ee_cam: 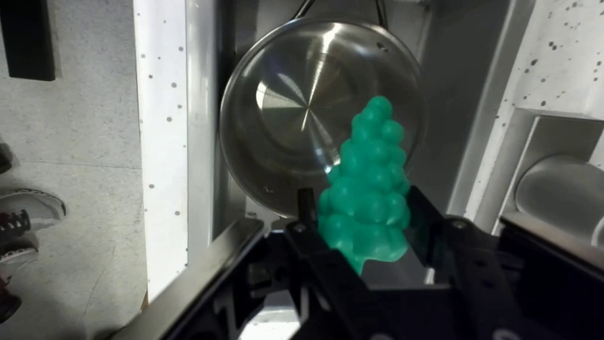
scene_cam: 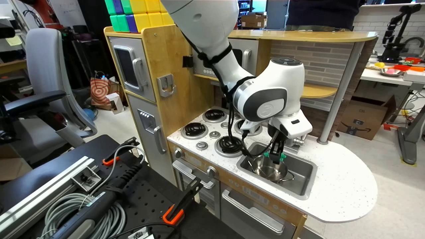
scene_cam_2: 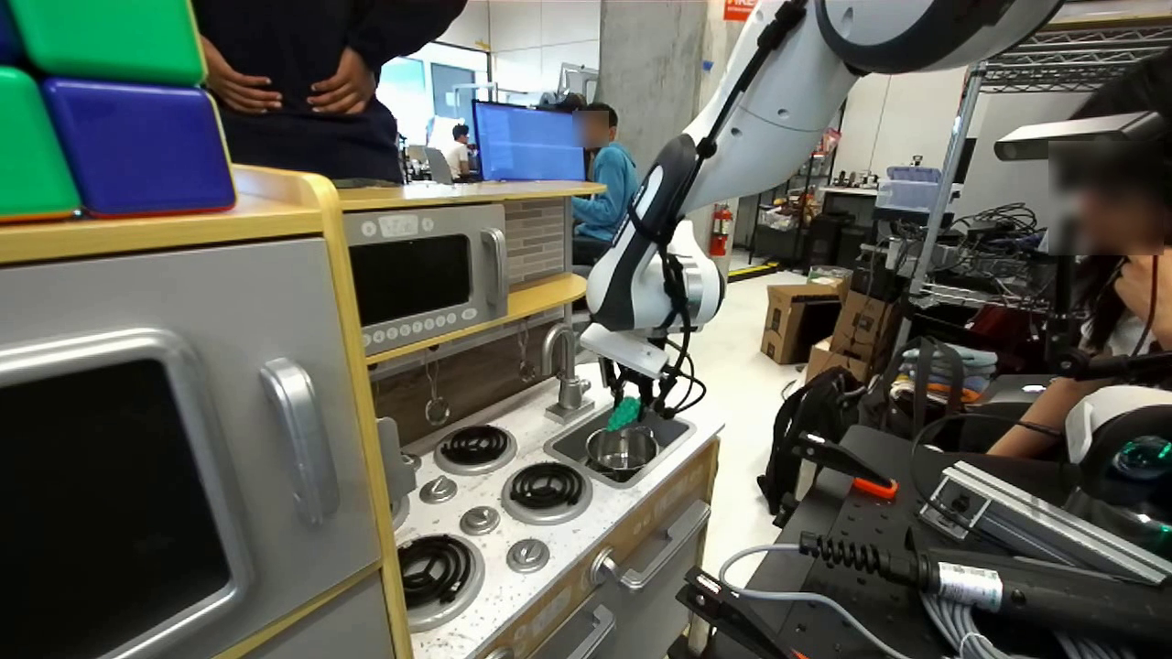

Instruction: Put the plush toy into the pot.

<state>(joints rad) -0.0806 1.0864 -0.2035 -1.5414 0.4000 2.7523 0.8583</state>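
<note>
The plush toy [ee_cam: 370,184] is a bumpy green lump that tapers to a tip in the wrist view. My gripper [ee_cam: 362,208] is shut on it, with one finger along each side. The silver pot [ee_cam: 302,113] sits inside the toy sink, with nothing in it. The toy's tip overlaps the pot's opening in the wrist view. In an exterior view the gripper [scene_cam_2: 638,394] holds the toy [scene_cam_2: 624,414] just above the pot [scene_cam_2: 623,453]. In an exterior view the gripper [scene_cam: 276,158] covers most of the toy, and green edges show over the pot [scene_cam: 265,171].
The sink basin [scene_cam: 307,181] surrounds the pot, its walls close by. A grey faucet [scene_cam_2: 560,371] stands behind the sink. Black burners [scene_cam_2: 547,488] lie beside it on the counter. A shelf with a toy microwave [scene_cam_2: 412,279] hangs over the counter's back.
</note>
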